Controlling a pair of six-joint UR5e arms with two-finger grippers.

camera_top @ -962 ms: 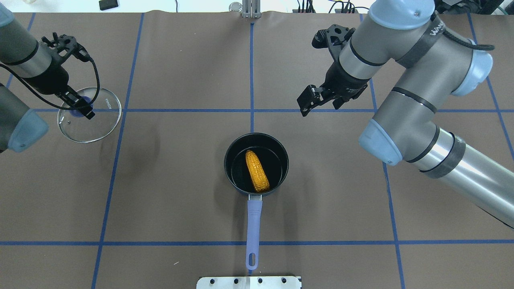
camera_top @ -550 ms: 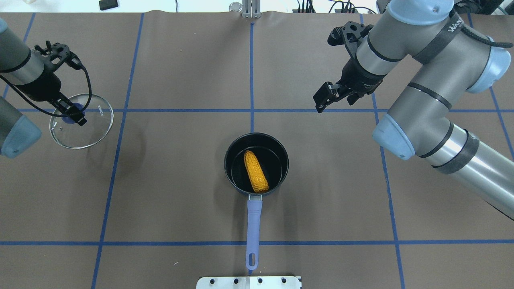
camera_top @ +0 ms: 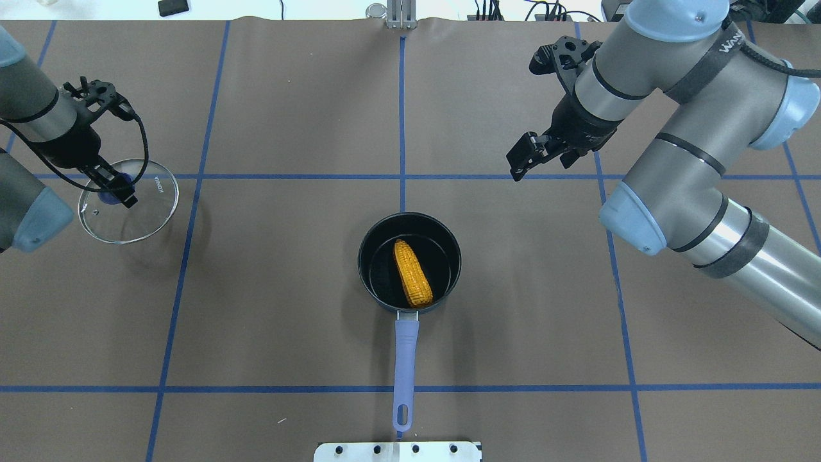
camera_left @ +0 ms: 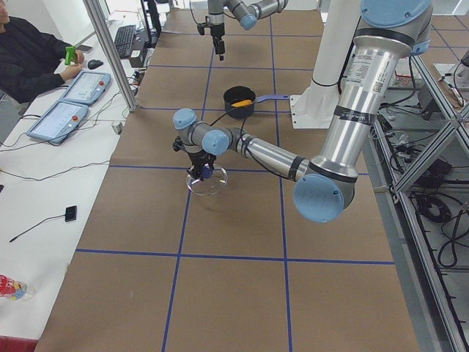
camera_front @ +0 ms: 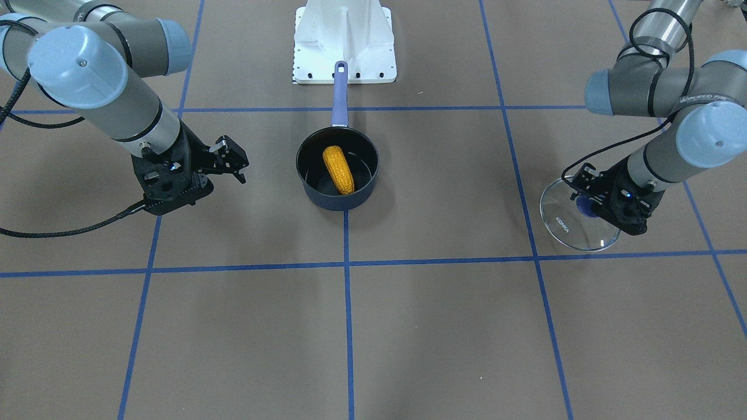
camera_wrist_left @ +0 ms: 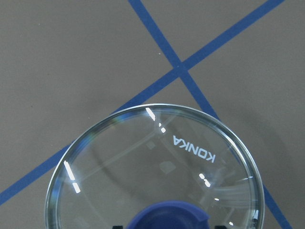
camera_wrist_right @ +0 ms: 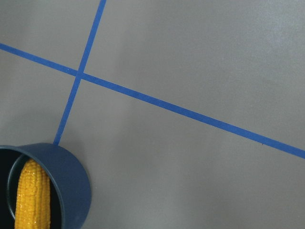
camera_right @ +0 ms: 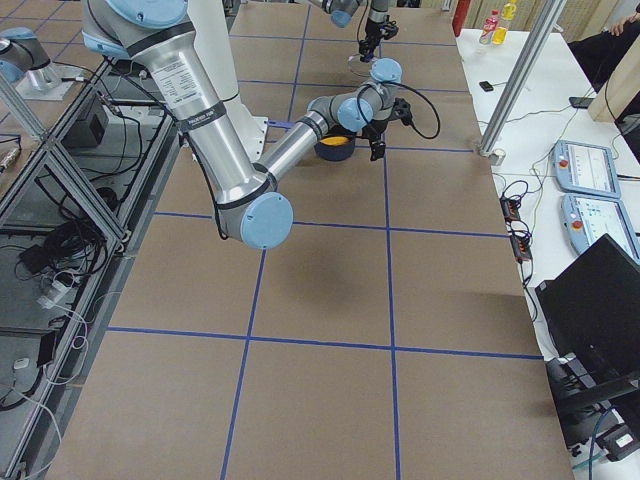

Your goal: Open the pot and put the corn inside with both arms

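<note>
Yellow-orange corn cob (camera_top: 412,273) inside small dark navy saucepan (camera_top: 454,266), mid brown tabletop (camera_top: 288,289). L jaws clamp blue knob (camera_wrist_left: 171,217) of round glass lid (camera_top: 152,206). R jaws spread, empty, well apart fr. saucepan.

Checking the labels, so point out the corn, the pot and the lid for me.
corn (camera_top: 412,273), overhead view, mid cob.
pot (camera_front: 338,202), front-facing view, outer wall.
lid (camera_top: 140,218), overhead view, glass near the rim.

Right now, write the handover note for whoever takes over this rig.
Left gripper: shut on the knob of the glass lid, held low at the left end of the table; touching or not, I cannot tell.
Right gripper: open, empty, beyond the pot, to its right.
Pot: uncovered, mid-table, corn lying inside.
Done: lid off, corn in.
To do: set the lid down, release.
</note>
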